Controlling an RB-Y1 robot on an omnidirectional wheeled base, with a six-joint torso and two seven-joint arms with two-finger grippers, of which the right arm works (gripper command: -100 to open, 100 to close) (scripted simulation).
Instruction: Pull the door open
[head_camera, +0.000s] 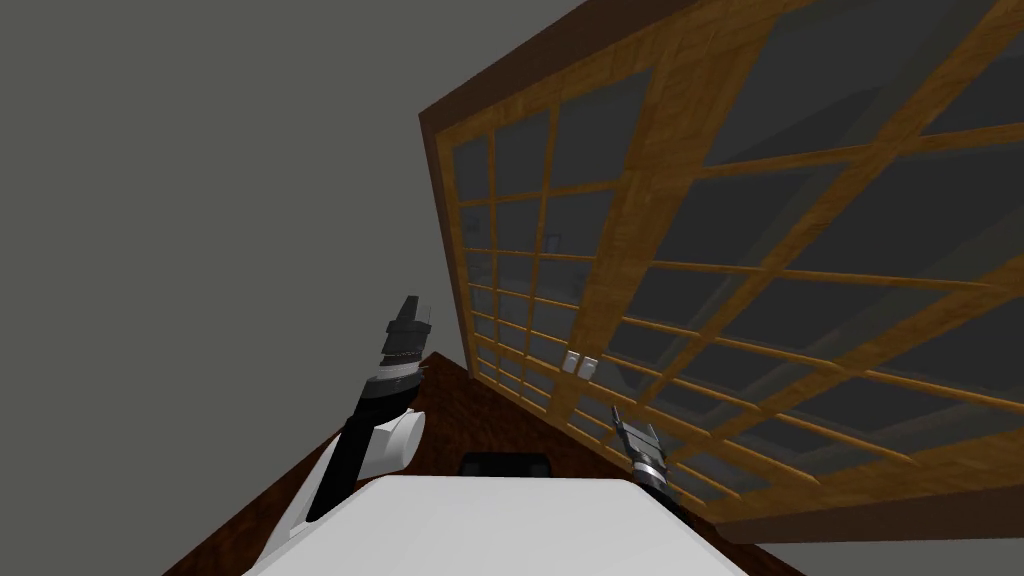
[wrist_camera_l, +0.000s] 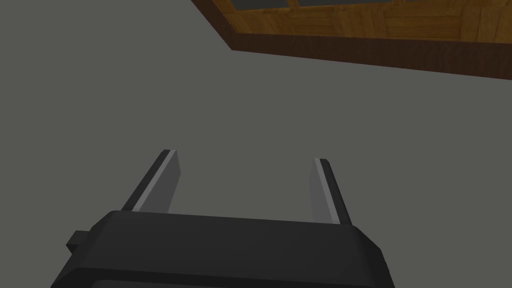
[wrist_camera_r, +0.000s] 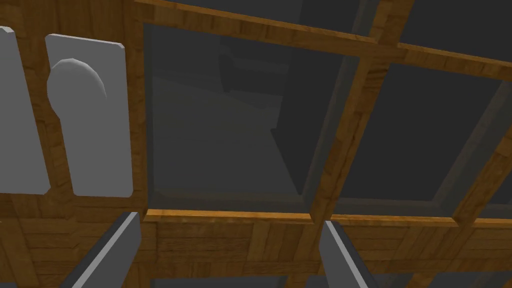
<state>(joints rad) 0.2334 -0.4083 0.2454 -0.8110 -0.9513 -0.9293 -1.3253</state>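
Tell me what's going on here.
The robot faces a wood-and-glass door. Its right gripper is open and close to the door, with the grey handle off to one side, outside its jaws, so nothing is gripped yet. The left gripper, also open, points at the grey wall beside the door.

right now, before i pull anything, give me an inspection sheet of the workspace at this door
surface: dark brown floor at the foot of the door.
job's things: wooden lattice door with glass panes, looks shut; two grey handle plates where the leaves meet.
clutter: nothing seen.
grippers: right pincer open, facing the panes, with the handle plates off to one side of its fingers, not between them; left pincer open, pointing at the wall.
cables: nothing seen.
surroundings: plain grey wall; dark brown frame around the door.
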